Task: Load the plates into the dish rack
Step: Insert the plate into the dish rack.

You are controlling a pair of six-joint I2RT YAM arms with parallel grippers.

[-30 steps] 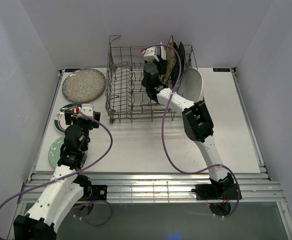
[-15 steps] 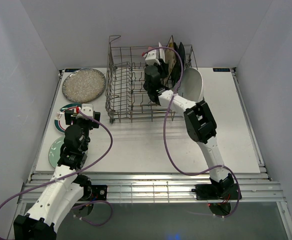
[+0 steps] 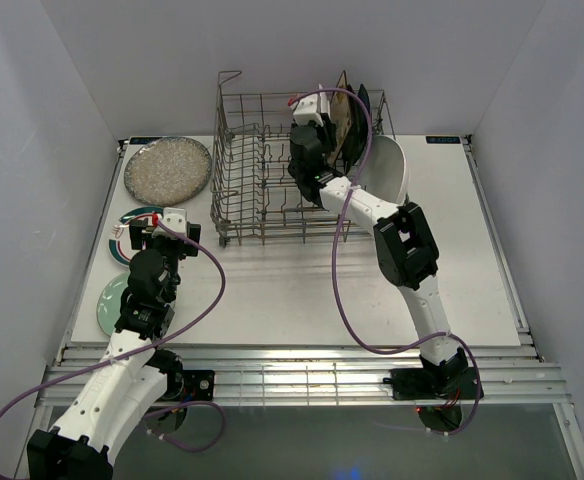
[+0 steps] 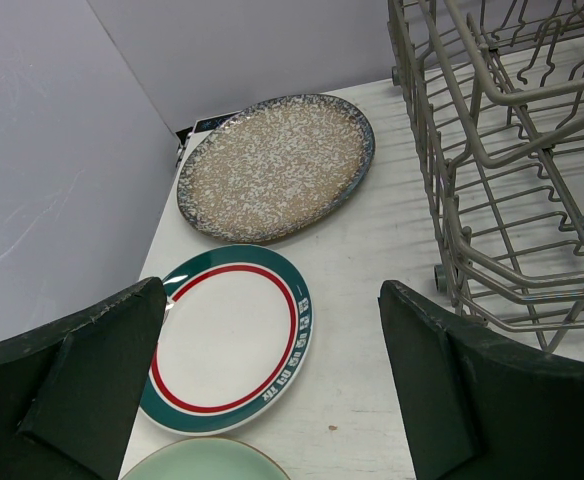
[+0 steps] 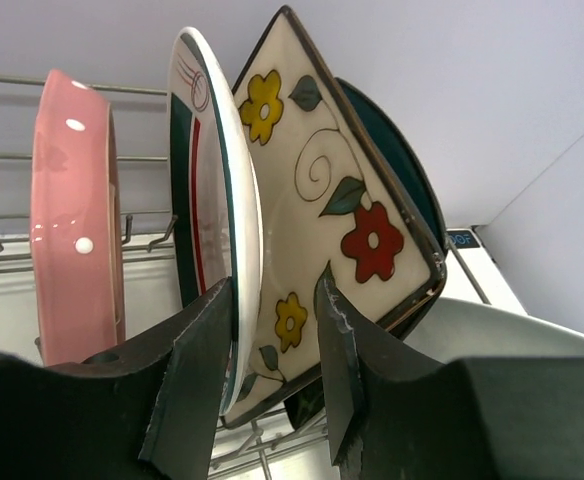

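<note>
Taking hold: right claw (image 5: 272,290) closing on teal-rimmed white plate (image 5: 212,170), jaws parted astride its rim; plate standing in dish rack (image 3: 262,170), pink plate (image 5: 72,220) beside one jaw. Slot filled; left claw (image 4: 272,290) hanging wide open.

Ahead of the left pincer (image 4: 272,290), open table (image 4: 362,230) (flat plates (image 4: 227,340) only); the dish rack (image 4: 434,190) blocks its right. Upright plates (image 5: 212,180) crowd the right pincer (image 5: 272,290) in front.
</note>
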